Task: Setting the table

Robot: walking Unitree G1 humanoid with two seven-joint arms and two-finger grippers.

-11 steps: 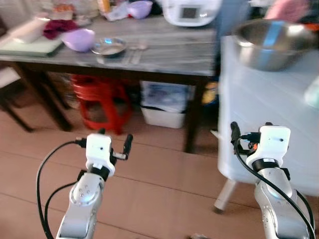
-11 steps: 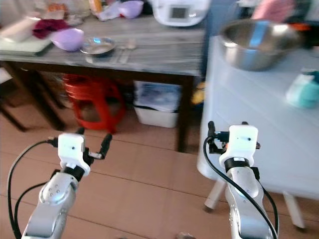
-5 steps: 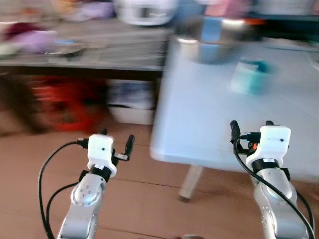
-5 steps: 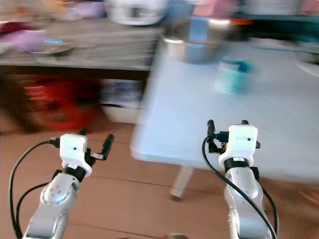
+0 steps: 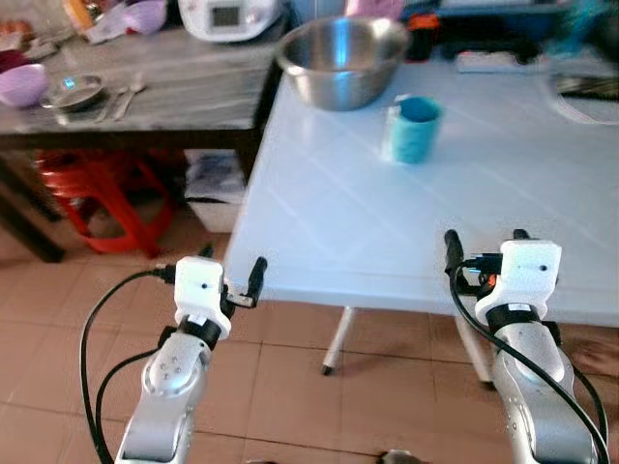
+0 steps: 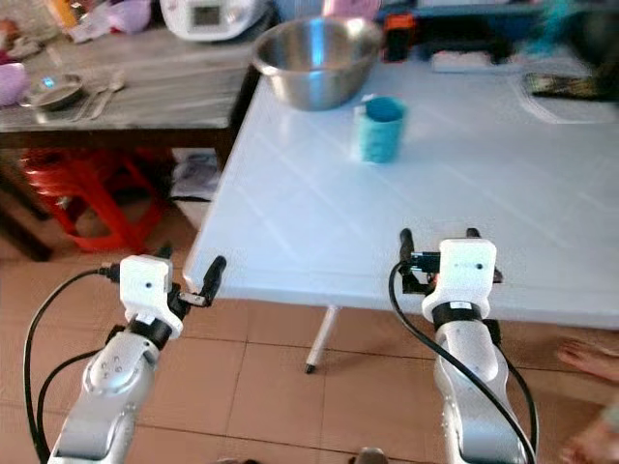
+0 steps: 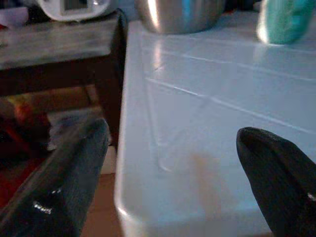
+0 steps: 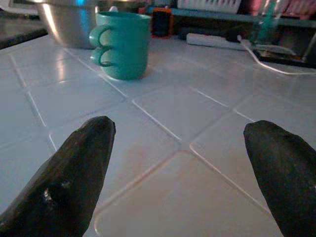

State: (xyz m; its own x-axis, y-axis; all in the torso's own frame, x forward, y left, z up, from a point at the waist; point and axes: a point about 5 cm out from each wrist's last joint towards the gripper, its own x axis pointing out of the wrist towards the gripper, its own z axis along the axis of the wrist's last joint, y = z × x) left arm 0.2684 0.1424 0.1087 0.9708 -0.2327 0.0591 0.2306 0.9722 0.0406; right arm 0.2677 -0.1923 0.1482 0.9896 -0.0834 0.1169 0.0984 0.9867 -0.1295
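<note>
teal cups (image 5: 416, 129) | on white table (image 5: 319, 242) (stacked) | beyond right gripper (image 5: 484, 249), apart

Teal mugs (image 8: 121, 44), two stacked, upright on white tiled table (image 5: 387, 222), near steel bowl (image 5: 343, 60)

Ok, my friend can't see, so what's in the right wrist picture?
Two stacked teal mugs stand on a white tiled table, with a steel bowl behind them. The right gripper hovers low over the table, its two black fingers spread wide, holding nothing.
</note>
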